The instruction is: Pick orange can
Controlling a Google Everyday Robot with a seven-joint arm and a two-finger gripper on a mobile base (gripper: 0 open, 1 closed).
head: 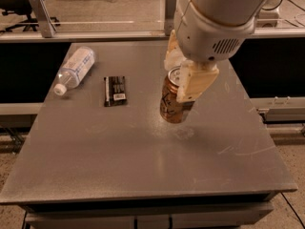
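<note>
The orange can (170, 101) is orange-brown with a silver top and dark and white markings. It hangs tilted above the grey table (119, 161), clear of the surface. My gripper (183, 78) comes down from the big white arm at the top and is shut on the can's upper part. One cream finger (194, 82) lies across the can's right side, the other shows behind its left rim. The can's right side is hidden by the finger.
A clear plastic bottle with a white cap (75, 69) lies on its side at the table's back left. A black flat bar (115, 90) lies to its right. A metal rail (95, 35) runs behind the table.
</note>
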